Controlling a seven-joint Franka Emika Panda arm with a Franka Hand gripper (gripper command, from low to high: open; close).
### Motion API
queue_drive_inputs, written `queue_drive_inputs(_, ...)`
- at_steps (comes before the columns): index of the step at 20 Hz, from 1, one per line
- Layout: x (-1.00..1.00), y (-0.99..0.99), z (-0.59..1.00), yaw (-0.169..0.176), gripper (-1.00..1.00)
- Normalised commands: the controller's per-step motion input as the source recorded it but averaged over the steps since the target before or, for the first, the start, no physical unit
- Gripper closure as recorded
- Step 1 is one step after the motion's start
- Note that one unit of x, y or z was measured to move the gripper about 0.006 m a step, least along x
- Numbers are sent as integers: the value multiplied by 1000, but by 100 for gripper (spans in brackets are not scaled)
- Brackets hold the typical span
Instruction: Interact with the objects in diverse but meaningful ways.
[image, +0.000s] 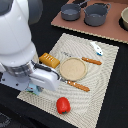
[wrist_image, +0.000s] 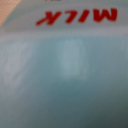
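A white robot arm (image: 17, 37) is seen low over the near corner of a woven beige placemat (image: 100, 90), at the exterior view's left. Its claw is hidden beneath the wrist, so whether it is spread or pinched shut cannot be told. A pale blue-green milk carton (wrist_image: 64, 75) fills the wrist view, blurred, with the red word MILK printed near one edge; a sliver of it (image: 35, 90) is glimpsed under the arm. On the placemat are laid a yellow bread loaf (image: 49, 60), just beside a tan plate (image: 73, 69), two orange-handled utensils (image: 91, 61) on either side of the plate, a red tomato (image: 63, 105) near the front edge, and a white-and-blue tube (image: 96, 48) at the far corner. Two grey pots (image: 95, 14) are set on a brown board (image: 112, 31) behind.
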Motion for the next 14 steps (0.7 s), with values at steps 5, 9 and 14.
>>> queue_drive_inputs(5,743,430,710,-8,100)
queue_drive_inputs(9,591,509,346,-7,100)
queue_drive_inputs(14,229,710,87,1,100)
